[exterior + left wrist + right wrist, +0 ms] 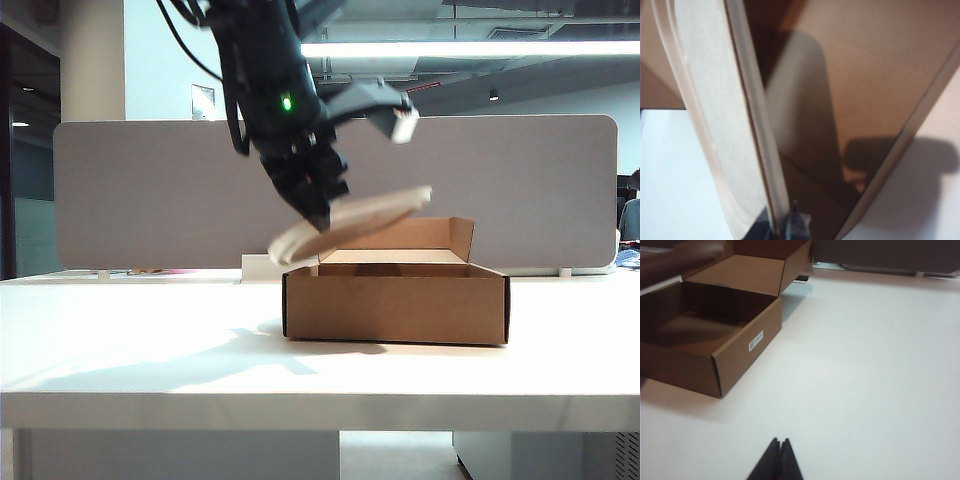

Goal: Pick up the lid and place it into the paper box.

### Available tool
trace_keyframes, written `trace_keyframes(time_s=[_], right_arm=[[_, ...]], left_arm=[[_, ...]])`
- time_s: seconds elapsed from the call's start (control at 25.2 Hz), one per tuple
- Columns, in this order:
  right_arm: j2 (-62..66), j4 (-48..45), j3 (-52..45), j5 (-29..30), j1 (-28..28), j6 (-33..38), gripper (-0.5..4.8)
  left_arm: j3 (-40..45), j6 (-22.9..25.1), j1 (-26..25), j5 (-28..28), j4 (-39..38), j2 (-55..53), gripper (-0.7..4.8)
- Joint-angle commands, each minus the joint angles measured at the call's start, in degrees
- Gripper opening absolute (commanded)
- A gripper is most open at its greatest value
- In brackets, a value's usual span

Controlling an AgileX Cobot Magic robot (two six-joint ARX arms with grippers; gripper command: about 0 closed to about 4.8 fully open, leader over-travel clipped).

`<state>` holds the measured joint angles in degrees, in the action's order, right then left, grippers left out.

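In the exterior view the beige oblong lid (352, 224) hangs tilted above the left part of the open brown paper box (396, 303), its right end higher. My left gripper (322, 212) is shut on the lid near its middle edge. In the left wrist view the lid (715, 115) runs edge-on away from the left gripper (782, 222), with the paper box's brown inside (860, 85) beneath it. The right wrist view shows the paper box (715, 335) with a blurred edge of the lid (675, 260) over it; my right gripper (780, 442) is shut, empty, over bare table.
A grey partition panel (150, 190) stands behind the white table (150, 350). A low white block (262, 268) lies behind the box at its left. The box's rear flap (420, 235) stands upright.
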<state>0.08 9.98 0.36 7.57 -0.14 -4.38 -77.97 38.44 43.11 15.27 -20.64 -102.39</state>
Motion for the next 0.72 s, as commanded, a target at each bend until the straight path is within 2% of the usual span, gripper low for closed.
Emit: trace_keyframes(time_s=[0.04,0.4,0.64,0.72], right_arm=[[-0.09,-0.72,-0.33,0.09,0.02,0.11,-0.01],[-0.09,-0.7,-0.33,0.07,0.02,0.11,-0.01],[-0.09,-0.74,-0.33,0.07,0.02,0.13,-0.01],[-0.09,-0.74,-0.33,0.07,0.02,0.15,-0.01]], left_arm=[[-0.22,0.57,0.24,-2.62,2.89,-1.46,-0.06],[-0.17,0.9,2.23,-2.21,3.15,-3.56,-0.06],[-0.2,10.12,5.75,6.58,5.33,-3.54,-0.06],[-0.2,10.47,6.51,4.85,6.47,-3.74,-0.06]])
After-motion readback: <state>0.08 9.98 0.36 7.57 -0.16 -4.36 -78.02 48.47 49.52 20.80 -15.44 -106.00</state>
